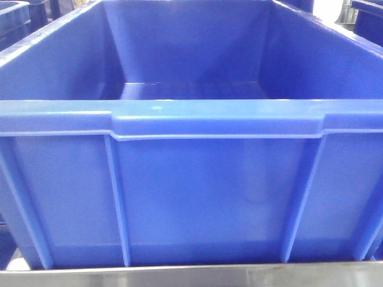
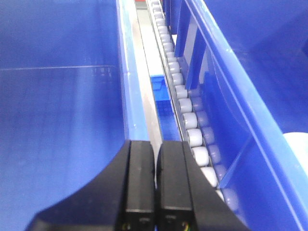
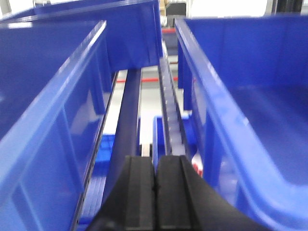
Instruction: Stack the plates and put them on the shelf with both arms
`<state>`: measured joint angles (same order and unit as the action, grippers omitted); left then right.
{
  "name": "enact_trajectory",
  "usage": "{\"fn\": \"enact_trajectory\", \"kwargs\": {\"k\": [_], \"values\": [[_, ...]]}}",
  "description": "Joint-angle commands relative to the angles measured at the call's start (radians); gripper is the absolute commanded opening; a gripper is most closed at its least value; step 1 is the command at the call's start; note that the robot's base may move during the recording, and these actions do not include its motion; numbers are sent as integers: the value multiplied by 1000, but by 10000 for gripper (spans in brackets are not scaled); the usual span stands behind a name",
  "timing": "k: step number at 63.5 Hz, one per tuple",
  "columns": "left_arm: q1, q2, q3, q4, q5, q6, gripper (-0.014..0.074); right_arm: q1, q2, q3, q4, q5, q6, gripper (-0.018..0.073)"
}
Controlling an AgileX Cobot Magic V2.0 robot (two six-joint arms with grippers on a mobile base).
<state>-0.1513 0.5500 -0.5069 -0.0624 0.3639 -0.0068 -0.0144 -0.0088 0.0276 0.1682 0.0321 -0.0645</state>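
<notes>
Left gripper (image 2: pixel 155 185): black fingers (image 2: pixel 139 183) pressed together, only a hairline seam between them, nothing held.
Left gripper position: above the gap between two blue crates, pointing along the gap.
Roller track (image 2: pixel 185 113): row of pale rollers just right of the left gripper's fingers, running away up the frame (part of the shelf); steel strip beside it on the left.
Left crate (image 2: pixel 57 96): blue floor and wall fill the left side of the left wrist view.
Right crate (image 2: pixel 240 96): blue ribbed wall right of the rollers.
Plate (image 2: pixel 297 154): pale white curved edge at the far right border, inside the right crate (mostly cut off, only a sliver shows).
Right gripper (image 3: pixel 155 192): black fingers (image 3: pixel 139 192) closed flush against each other, empty.
Right gripper position: over a gap between two blue crates (image 3: pixel 53 110), aimed down the channel.
Shelf rail (image 3: pixel 126 120): dark bar and a roller strip (image 3: pixel 169 110) run forward from the fingers (blurred).
Front view: one big blue crate (image 1: pixel 191 179) fills the frame, interior looks bare; steel edge (image 1: pixel 191 276) along the bottom.
Second plate: cannot tell where.
</notes>
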Motion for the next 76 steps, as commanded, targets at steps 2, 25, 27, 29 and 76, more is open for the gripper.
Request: {"fn": "enact_trajectory", "kwargs": {"k": [2,25,27,29,76], "values": [[-7,1,-29,-6,-87,-10,83,-7,-23,-15,-3,-108,4,57],[-7,1,-29,-6,-87,-10,83,-7,-23,-15,-3,-104,4,57],[-7,1,-29,-6,-87,-10,83,-7,-23,-15,-3,-104,4,57],[-7,1,-29,-6,-87,-10,83,-7,-23,-15,-3,-104,4,57],[27,-116,49,-8,-124,-10,83,-7,-23,-15,-3,-104,4,57]]}}
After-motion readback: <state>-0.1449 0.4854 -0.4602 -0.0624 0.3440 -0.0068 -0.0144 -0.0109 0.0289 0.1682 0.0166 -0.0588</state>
